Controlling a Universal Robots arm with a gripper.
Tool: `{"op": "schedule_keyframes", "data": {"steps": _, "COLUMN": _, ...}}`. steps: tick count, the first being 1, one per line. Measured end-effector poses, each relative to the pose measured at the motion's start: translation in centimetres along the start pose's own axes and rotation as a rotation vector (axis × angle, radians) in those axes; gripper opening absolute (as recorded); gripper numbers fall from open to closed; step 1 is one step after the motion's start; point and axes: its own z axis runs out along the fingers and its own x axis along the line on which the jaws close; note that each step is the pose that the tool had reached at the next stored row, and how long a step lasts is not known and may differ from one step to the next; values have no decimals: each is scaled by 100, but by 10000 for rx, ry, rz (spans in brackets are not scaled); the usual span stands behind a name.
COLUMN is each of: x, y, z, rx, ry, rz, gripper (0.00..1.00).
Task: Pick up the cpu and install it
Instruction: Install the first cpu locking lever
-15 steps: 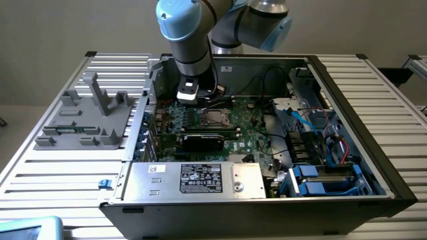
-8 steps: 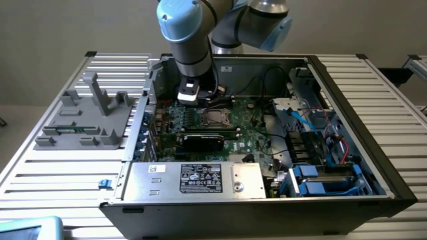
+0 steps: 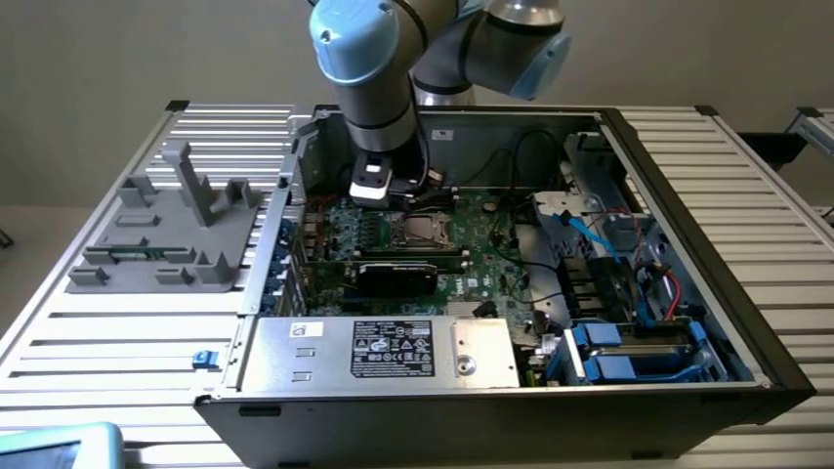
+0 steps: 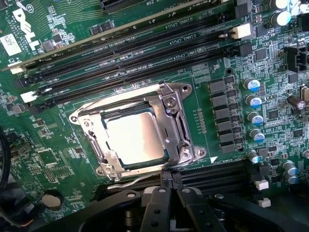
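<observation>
The gripper [image 4: 168, 192], pressed together and empty, hangs just beside the socket [image 4: 177, 124]. The cpu [image 4: 136, 137] lies flat inside its metal frame, on the green motherboard [image 4: 58, 159] in the open computer case [image 3: 521, 430].

arm [image 3: 378, 98]: forearm upright, wrist pointing down | pincer [image 4: 170, 192]: fingertips closed together, aimed downward
</observation>
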Motion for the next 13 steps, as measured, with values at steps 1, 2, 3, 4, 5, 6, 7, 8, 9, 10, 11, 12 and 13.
{"op": "schedule_keyframes", "data": {"steps": 1, "x": 11, "y": -3, "z": 2, "rx": 1, "ry": 0, "rz": 1, "gripper": 11}}
{"op": "schedule_keyframes", "data": {"steps": 2, "x": 25, "y": -6, "z": 4, "rx": 1, "ry": -1, "rz": 1, "gripper": 11}}
{"op": "schedule_keyframes", "data": {"steps": 3, "x": 37, "y": -8, "z": 6, "rx": 3, "ry": -1, "rz": 3, "gripper": 11}}
{"op": "schedule_keyframes", "data": {"steps": 4, "x": 49, "y": -10, "z": 9, "rx": 3, "ry": 1, "rz": 4, "gripper": 11}}
{"op": "schedule_keyframes", "data": {"steps": 5, "x": 59, "y": -11, "z": 10, "rx": 3, "ry": 1, "rz": 5, "gripper": 11}}
{"op": "schedule_keyframes", "data": {"steps": 6, "x": 66, "y": -13, "z": 11, "rx": 3, "ry": 1, "rz": 6, "gripper": 11}}
{"op": "schedule_keyframes", "data": {"steps": 7, "x": 71, "y": -13, "z": 12, "rx": 4, "ry": 1, "rz": 6, "gripper": 11}}
{"op": "schedule_keyframes", "data": {"steps": 8, "x": 75, "y": -11, "z": 12, "rx": 7, "ry": 2, "rz": 7, "gripper": 11}}
{"op": "schedule_keyframes", "data": {"steps": 9, "x": 78, "y": -6, "z": 11, "rx": 9, "ry": 3, "rz": 6, "gripper": 11}}
{"op": "schedule_keyframes", "data": {"steps": 10, "x": 79, "y": -3, "z": 11, "rx": 9, "ry": 3, "rz": 7, "gripper": 11}}
{"op": "schedule_keyframes", "data": {"steps": 11, "x": 80, "y": -1, "z": 10, "rx": 6, "ry": 3, "rz": 8, "gripper": 11}}
{"op": "schedule_keyframes", "data": {"steps": 12, "x": 80, "y": 0, "z": 9, "rx": 4, "ry": 3, "rz": 8, "gripper": 11}}
{"op": "schedule_keyframes", "data": {"steps": 13, "x": 80, "y": 2, "z": 9, "rx": 2, "ry": 2, "rz": 9, "gripper": 11}}
